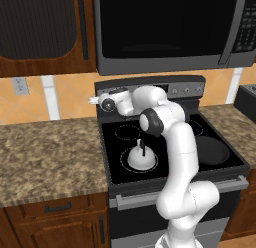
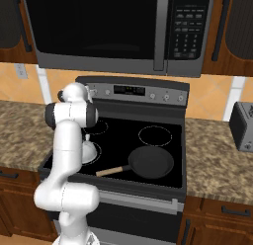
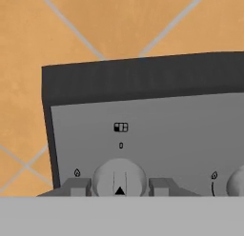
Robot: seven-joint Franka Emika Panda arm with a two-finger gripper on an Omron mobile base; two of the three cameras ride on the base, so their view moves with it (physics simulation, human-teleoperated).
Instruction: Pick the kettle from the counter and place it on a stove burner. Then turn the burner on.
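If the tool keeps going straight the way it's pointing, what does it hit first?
Most likely the leftmost stove knob: in the hand view the tool has a finger either side of it on the grey control panel. The remaining gap is hard to judge.

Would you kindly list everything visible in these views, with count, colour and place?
kettle: one, light grey-white with black handle, on the front left burner of the cooktop.
pan: one, black with wooden handle, on the front right of the cooktop.
burner rings: four, white outlines on black glass.
knobs: several, grey, on the stove's back panel; the leftmost knob sits between the fingertips in the hand view.
microwave: one, black and grey, above the stove.
counter: speckled brown granite, both sides of the stove.
toaster: one, grey, on the right counter.
outlet: one, white, on the left wall.
gripper: one, at the leftmost knob, jaws either side of it.
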